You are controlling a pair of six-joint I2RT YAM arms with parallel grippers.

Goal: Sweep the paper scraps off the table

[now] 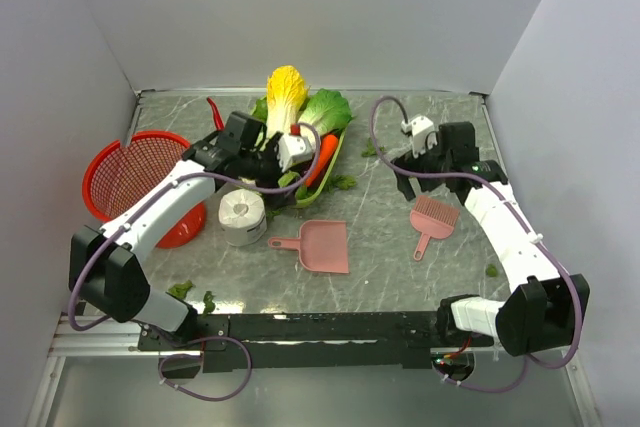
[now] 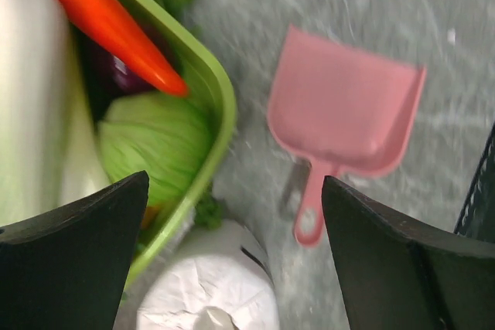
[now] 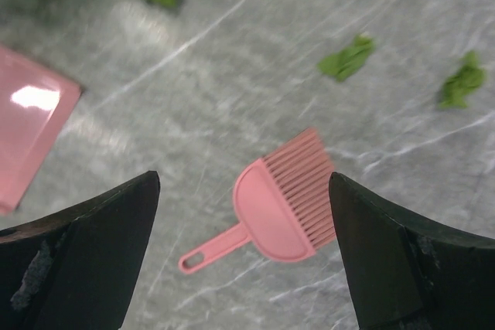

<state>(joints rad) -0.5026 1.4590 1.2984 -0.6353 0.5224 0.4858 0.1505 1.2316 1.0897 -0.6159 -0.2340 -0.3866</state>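
Grey table (image 1: 390, 277) beneath everything. Green tray (image 2: 220, 106) of vegetables at the back, left pincer (image 2: 233, 183) spread wide above its rim. Pink dustpan (image 1: 322, 245) mid-table. Pink brush (image 3: 282, 206) lying under right pincer (image 3: 244, 181), fingers apart and empty. Green paper scraps (image 3: 348, 58) scattered beyond the brush, more near the front edge.

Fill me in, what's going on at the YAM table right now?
Nothing is gripped yet. The left end effector is open over the edge of the green tray of vegetables, with the pink dustpan and a paper roll just beyond it on the table. The right end effector is open above the pink brush, which lies flat. The green scraps lie scattered, so sweeping has not started.
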